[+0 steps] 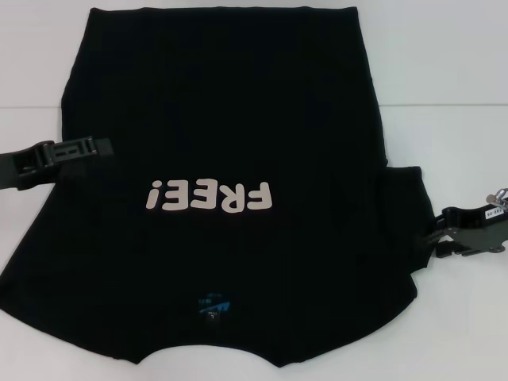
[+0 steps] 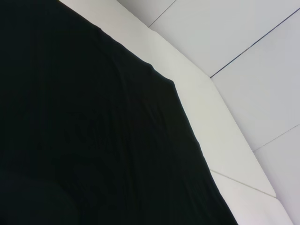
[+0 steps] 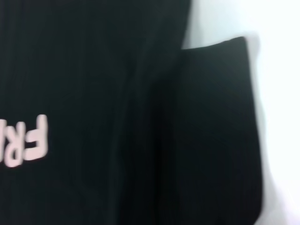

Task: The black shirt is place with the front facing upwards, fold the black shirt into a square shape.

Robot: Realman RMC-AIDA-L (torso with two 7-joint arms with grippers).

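Since the black shirt [image 1: 238, 143] lies face up, our left gripper [image 1: 101, 147] and right gripper [image 1: 435, 238] flank its edges for folding. We cannot tell either claw's opening.

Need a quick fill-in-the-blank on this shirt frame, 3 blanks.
1. The shirt lies with its lettering facing ____.
2. The lettering spells ____.
3. In the head view, the left gripper is at the shirt's ____ edge; the right gripper is at the opposite sleeve.

Missing words: up; FREE!; left
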